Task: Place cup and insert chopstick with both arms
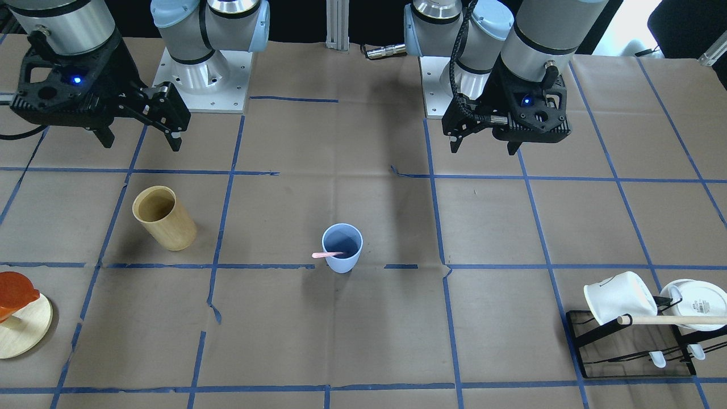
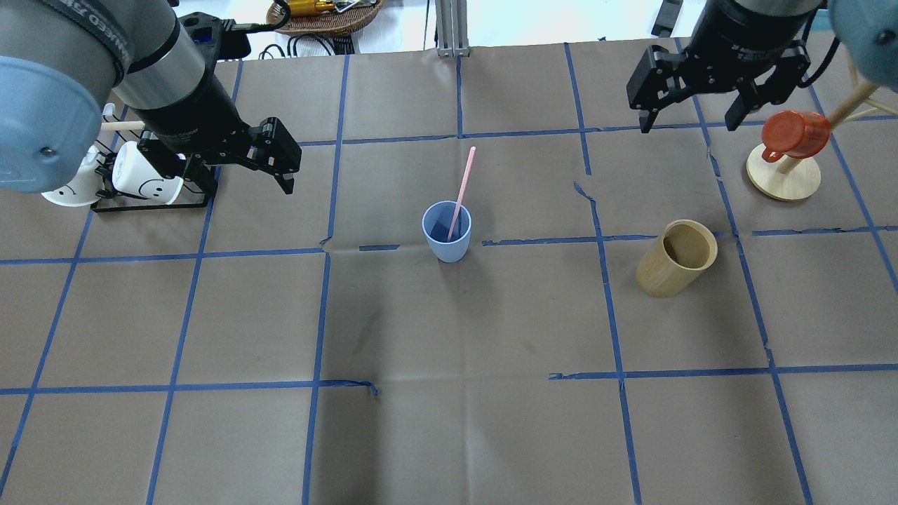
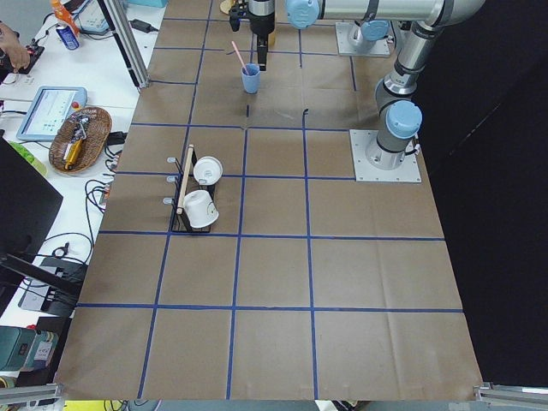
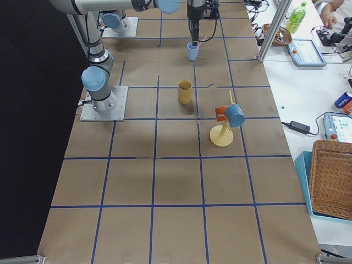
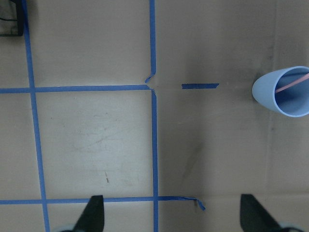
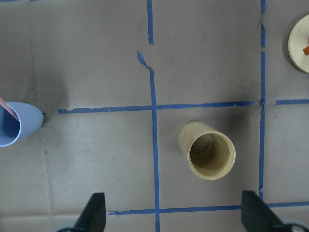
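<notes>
Bench [image 2: 449, 435]: brown paper covering, gridded with blue tape [image 2: 317, 315], torn in places.
Cup [image 2: 447, 235]: upright mid-bench, chopstick [image 2: 463, 179] leaning inside.
Left hand [image 1: 483, 149]: fingers spread, empty, above the bench.
Right hand [image 2: 687, 126]: spread, empty.
Room: wicker basket [image 2: 330, 21] beyond the far edge.

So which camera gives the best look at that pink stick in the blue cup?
The overhead exterior view: there the chopstick shows most of its length, leaning out of the cup. The front-facing view foreshortens it to a stub at the rim, the side views show it tiny or hidden, the wrist cameras catch slivers.
</notes>
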You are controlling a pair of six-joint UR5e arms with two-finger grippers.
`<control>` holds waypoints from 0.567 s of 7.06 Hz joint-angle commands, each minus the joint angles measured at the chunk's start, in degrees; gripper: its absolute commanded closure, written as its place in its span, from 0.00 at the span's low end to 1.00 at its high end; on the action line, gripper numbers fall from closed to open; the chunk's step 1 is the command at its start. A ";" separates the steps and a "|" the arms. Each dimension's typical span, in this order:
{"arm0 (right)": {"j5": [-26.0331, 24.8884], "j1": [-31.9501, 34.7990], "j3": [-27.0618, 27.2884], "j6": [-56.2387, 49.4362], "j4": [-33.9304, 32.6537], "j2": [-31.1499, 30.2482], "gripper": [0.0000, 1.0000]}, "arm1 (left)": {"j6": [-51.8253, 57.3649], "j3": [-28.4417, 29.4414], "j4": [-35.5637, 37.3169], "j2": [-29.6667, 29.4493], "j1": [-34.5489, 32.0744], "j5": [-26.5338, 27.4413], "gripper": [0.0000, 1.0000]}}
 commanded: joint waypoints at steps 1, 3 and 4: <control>-0.40 2.02 2.53 0.79 -0.07 -1.90 0.00 | 0.00 0.01 0.00 -0.03 0.00 0.00 0.00; -0.50 4.14 3.14 2.72 0.46 -1.90 0.00 | 0.00 -0.08 0.00 -0.03 0.00 0.00 0.00; -0.50 4.15 2.80 2.73 1.42 -2.07 0.00 | 0.00 -0.17 0.00 -0.03 -0.09 0.00 0.00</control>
